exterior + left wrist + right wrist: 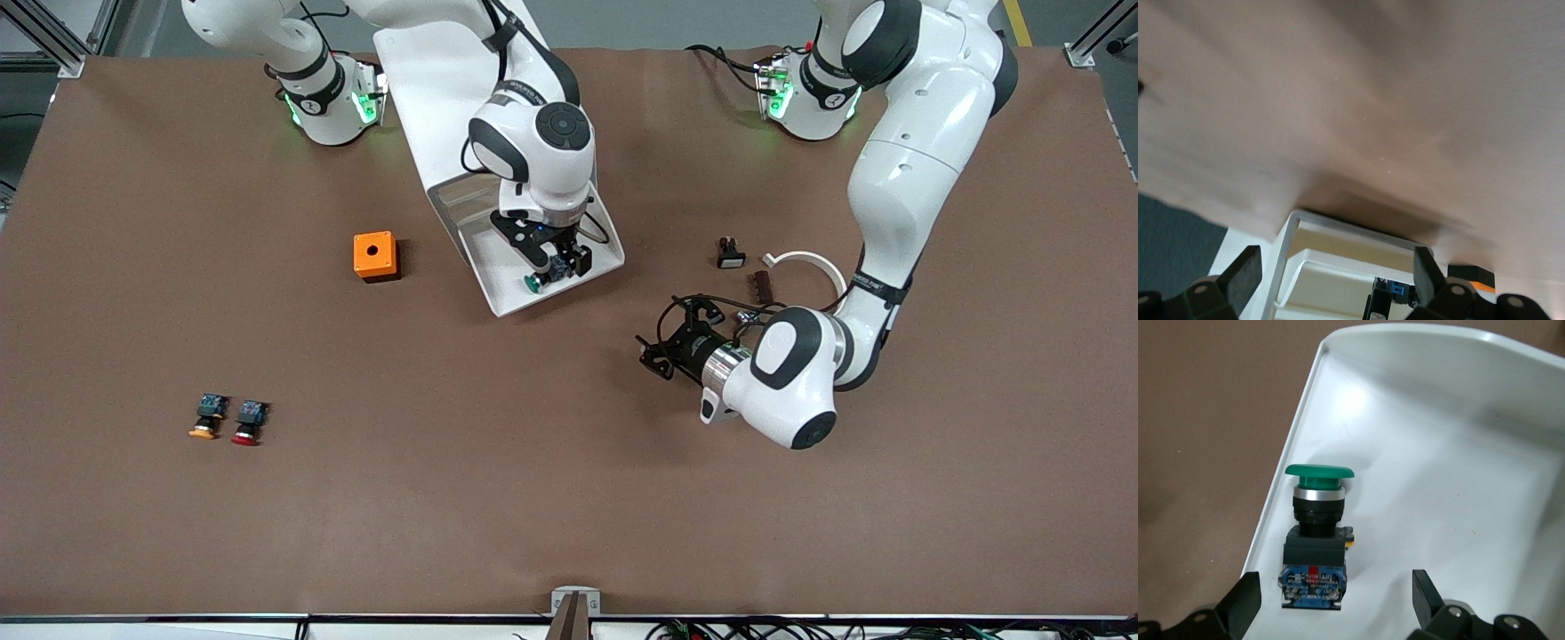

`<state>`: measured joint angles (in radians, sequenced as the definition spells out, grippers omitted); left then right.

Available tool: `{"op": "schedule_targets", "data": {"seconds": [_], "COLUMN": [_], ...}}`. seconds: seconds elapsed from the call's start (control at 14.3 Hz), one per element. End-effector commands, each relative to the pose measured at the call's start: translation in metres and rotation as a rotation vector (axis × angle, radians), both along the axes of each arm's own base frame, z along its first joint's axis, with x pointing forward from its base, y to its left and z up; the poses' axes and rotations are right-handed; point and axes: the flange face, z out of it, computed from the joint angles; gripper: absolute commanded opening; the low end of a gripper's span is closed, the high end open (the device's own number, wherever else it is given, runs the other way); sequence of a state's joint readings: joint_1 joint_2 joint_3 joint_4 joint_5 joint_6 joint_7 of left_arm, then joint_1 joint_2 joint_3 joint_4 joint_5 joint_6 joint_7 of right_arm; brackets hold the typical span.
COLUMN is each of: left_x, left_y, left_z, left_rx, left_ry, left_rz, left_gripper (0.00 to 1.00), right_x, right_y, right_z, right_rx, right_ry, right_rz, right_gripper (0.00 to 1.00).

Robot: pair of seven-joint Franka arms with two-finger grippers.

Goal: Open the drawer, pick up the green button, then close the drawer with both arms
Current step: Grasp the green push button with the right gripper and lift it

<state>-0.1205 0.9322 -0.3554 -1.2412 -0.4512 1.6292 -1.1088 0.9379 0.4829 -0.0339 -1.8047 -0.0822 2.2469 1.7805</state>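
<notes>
The drawer (pixel 507 307) is pulled out of the white cabinet (pixel 427 80) toward the front camera. The green-capped button (pixel 533 284) lies on its side in the drawer, close to the front rim. My right gripper (pixel 556 267) is down in the drawer and open. In the right wrist view its fingers (pixel 1245 600) stand on either side of the blue base of the button (pixel 1317 520) without touching it. My left gripper (pixel 653 354) is open and empty, low over the table beside the drawer, toward the left arm's end. Its wrist view shows the cream drawer front (pixel 1351 267) between the open fingers (pixel 1245 273).
An orange box (pixel 375 256) with a round hole sits beside the drawer toward the right arm's end. A yellow-capped button (pixel 206 418) and a red-capped button (pixel 249 423) lie nearer the front camera. A small black part (pixel 730 253), a brown piece (pixel 762 284) and a white ring (pixel 813 262) lie by the left arm.
</notes>
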Motion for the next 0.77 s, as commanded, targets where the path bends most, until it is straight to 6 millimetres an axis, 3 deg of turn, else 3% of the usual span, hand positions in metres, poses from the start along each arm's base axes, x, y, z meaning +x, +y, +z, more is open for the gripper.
{"op": "schedule_targets", "data": {"seconds": [0.0,0.14,0.21,0.49,0.7], "left_x": [0.009,0.017,0.019,0.021,0.019], "left_y": [0.008,0.011,0.011,0.003,-0.011], "left_z": [0.03,0.052,0.06,0.064,0.064], "left_rx": [0.005,-0.001,0.0,0.068,0.11], "left_ry": [-0.148,-0.238,-0.282,-0.388,-0.458], "left_rz": [-0.069,-0.099,-0.117,-0.189,-0.238], "left_gripper": [1.0,1.0,1.0,1.0,1.0], "right_x": [-0.003,-0.001,-0.001,0.005,0.022], "right_y": [0.0,-0.001,-0.002,-0.004,-0.008], "right_z": [-0.001,0.0,0.0,0.008,0.028], "right_rx": [-0.011,-0.016,-0.019,-0.007,-0.001], "right_ry": [-0.024,-0.021,-0.019,-0.03,-0.038], "right_rz": [-0.005,-0.009,-0.011,-0.02,-0.027], "right_gripper": [0.74,0.17,0.01,0.0,0.0]}}
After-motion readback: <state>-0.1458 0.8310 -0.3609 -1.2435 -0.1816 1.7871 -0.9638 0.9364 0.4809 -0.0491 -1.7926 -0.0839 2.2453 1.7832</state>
